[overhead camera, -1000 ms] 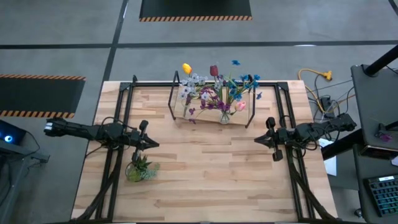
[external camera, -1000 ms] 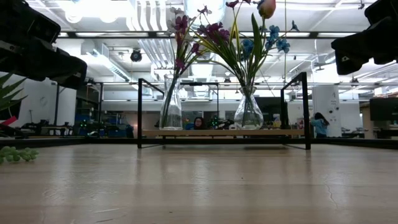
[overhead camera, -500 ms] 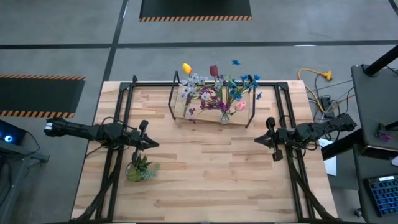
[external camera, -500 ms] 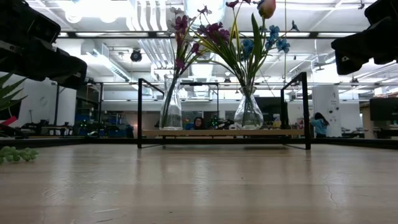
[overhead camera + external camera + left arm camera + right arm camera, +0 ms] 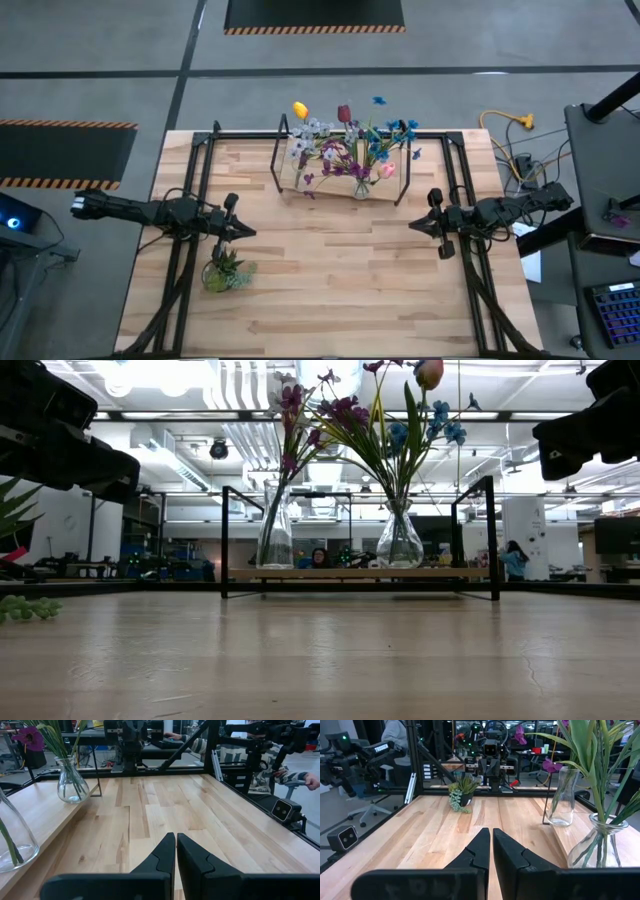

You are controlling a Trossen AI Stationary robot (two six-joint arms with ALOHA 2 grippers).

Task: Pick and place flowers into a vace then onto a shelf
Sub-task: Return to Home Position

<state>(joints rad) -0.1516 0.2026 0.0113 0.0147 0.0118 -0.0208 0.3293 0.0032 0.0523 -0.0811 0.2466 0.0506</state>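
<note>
The vase (image 5: 399, 545) with the flowers (image 5: 395, 420) stands on the shelf (image 5: 330, 573), so you're homing now. Your left tool (image 5: 176, 836) and right tool (image 5: 491, 831) are both pressed together, empty, over the worktop (image 5: 330, 290). Retract gently, clear of the potted plant (image 5: 225, 270).

Two dark two-finger grippers face each other, the left gripper (image 5: 246, 232) and the right gripper (image 5: 412, 226), each with its fingers pressed together. One large wooden tabletop (image 5: 340, 290) lies under both. One light wooden shelf on black metal loops (image 5: 340, 573) stands off to the side of the gap between them.

It carries two clear glass vases: a tall narrow-necked vase (image 5: 275, 530) nearer the left gripper and a round-bellied vase (image 5: 400, 542) nearer the right gripper. There are two bunches of green-stemmed artificial flowers (image 5: 345, 150), one per vase; the stems overlap too much to count.

One squat green leafy potted plant (image 5: 225, 270) sits just beside the left gripper.
</note>
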